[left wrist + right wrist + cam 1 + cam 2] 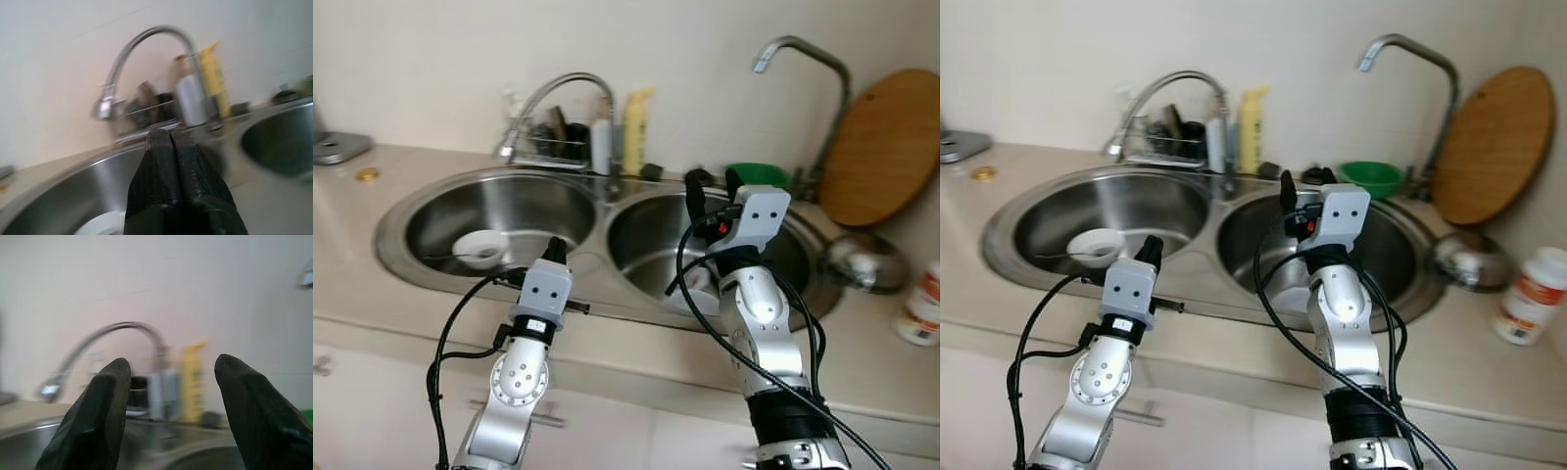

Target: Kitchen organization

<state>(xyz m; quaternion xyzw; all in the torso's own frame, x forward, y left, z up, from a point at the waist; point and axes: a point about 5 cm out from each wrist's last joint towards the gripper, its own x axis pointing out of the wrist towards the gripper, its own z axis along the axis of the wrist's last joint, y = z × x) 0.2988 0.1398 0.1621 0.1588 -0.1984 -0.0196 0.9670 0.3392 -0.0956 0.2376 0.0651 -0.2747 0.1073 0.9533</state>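
1. My left gripper [171, 147] is clenched with nothing between its fingers. It hangs over the front rim of the left basin [524, 211], near the worktop's front edge. I judge it is on the move there, not parked, while the other arm moves too.

2. My right gripper [171, 382] is spread wide and carries nothing. It is raised above the right basin [1400, 245], pointing toward the back wall, so I read it as readied for a grasp, not yet committed to one thing.

3. The white bowl [480, 248] lies on the floor of the left basin, apart from my left gripper, below and just beyond it toward the back wall. It looks like a likely thing to tidy, though the task does not name one.

4. The yellow bottle [1251, 127] stands upright at the worktop's back edge, behind the divider between the basins, beside the curved tap [553, 98]. It is well beyond my right gripper.

5. The green bowl [1371, 177] sits at the back rim of the right basin, and the wooden board [881, 147] leans against the wall at the back right corner, presumably left there to dry.
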